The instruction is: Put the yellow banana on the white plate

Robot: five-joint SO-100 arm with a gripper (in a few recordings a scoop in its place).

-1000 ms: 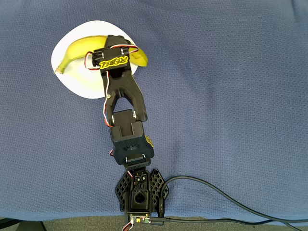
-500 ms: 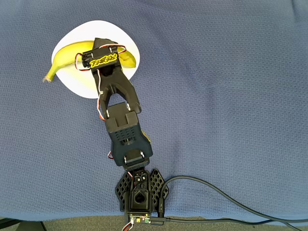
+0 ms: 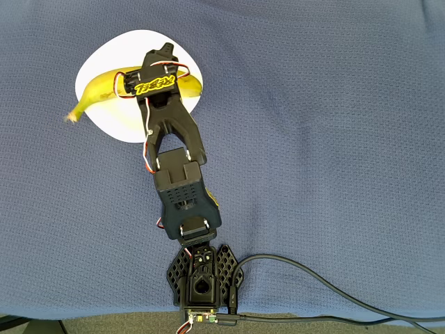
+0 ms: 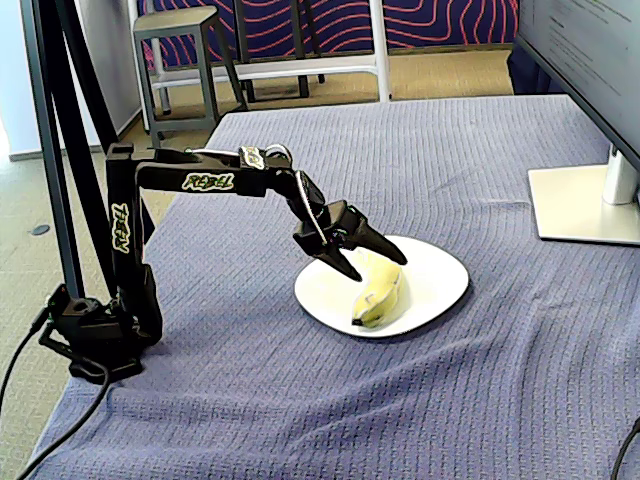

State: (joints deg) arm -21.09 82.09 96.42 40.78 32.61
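Note:
The yellow banana (image 3: 97, 85) lies across the white plate (image 3: 125, 124) at the upper left of the overhead view, and its stem sticks out past the plate's left rim. In the fixed view the banana (image 4: 375, 295) rests in the plate's (image 4: 435, 275) dished centre. My black gripper (image 4: 380, 268) hovers just over the banana's middle, open, with its two fingers spread either side of it. Seen from overhead, the gripper (image 3: 161, 59) and wrist cover the banana's middle.
The arm's base (image 3: 201, 278) sits at the near edge of the blue cloth, and a black cable (image 3: 313, 285) trails off to the right. A monitor foot (image 4: 580, 200) stands at the right, a black pole (image 4: 60, 150) at the left and a stool (image 4: 185, 40) behind the table.
The banana swung left, so its stem now hangs off the plate's left rim. The gripper then shifted slightly right and its tip now pokes out beyond the wrist.

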